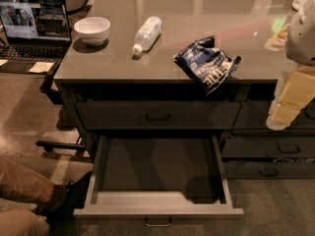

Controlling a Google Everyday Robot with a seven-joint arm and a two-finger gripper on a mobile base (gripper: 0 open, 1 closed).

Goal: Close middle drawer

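Observation:
The middle drawer (157,212) is pulled far out below the counter. It is wide, shallow and dark grey, with a long flat tray and a small bar pull (158,222) on its low front panel. Nothing shows inside it. Above it, the taller top drawer (157,114) is shut. My gripper (288,104), cream-coloured under a white arm segment (302,33), hangs at the right edge of the view. It is in front of the right-hand drawer column, above and to the right of the open drawer, and touches neither.
On the counter (197,14) are a white bowl (92,30), a lying plastic bottle (147,33) and a dark blue snack bag (207,63) at the front edge. A laptop (33,23) is at left. A person's legs (24,191) and a chair base (59,144) are at lower left.

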